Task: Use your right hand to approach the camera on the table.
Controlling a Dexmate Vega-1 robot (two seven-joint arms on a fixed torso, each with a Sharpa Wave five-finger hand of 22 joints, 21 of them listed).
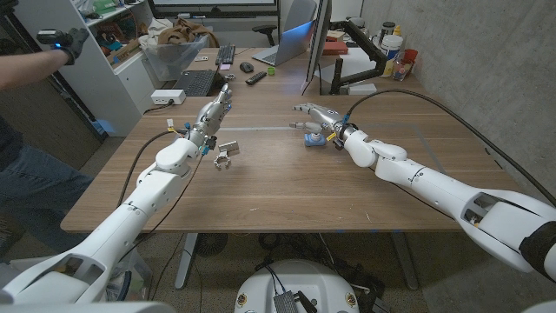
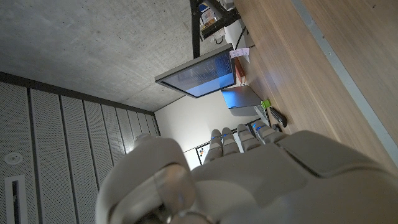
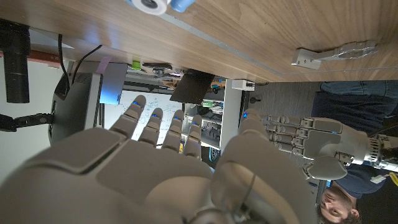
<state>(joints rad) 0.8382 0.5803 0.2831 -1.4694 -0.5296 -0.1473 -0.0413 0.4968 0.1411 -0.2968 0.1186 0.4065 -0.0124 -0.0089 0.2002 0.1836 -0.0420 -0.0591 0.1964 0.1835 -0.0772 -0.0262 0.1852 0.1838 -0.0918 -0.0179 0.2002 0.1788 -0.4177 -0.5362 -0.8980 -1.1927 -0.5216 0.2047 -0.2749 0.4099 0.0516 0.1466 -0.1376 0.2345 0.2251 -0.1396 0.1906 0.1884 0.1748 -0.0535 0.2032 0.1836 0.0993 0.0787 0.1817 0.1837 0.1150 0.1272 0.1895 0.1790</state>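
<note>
The camera point(image 1: 314, 137) is a small blue and white thing lying on the wooden table point(image 1: 287, 191) right of the middle. My right hand point(image 1: 321, 117) hovers over its far side, fingers spread and holding nothing. In the right wrist view the camera point(image 3: 158, 4) lies on the table below my right hand. My left hand point(image 1: 212, 114) stretches out over the table's left part, fingers straight and empty. The left wrist view looks along the palm side of my left hand point(image 2: 249, 177).
A small grey bracket point(image 1: 226, 156) lies by my left wrist, also in the right wrist view as the bracket point(image 3: 307, 58). A monitor point(image 1: 316, 39), a laptop point(image 1: 284, 50), a keyboard point(image 1: 226, 56) and a remote point(image 1: 255, 77) crowd the far edge. A person point(image 1: 24, 139) stands at the left.
</note>
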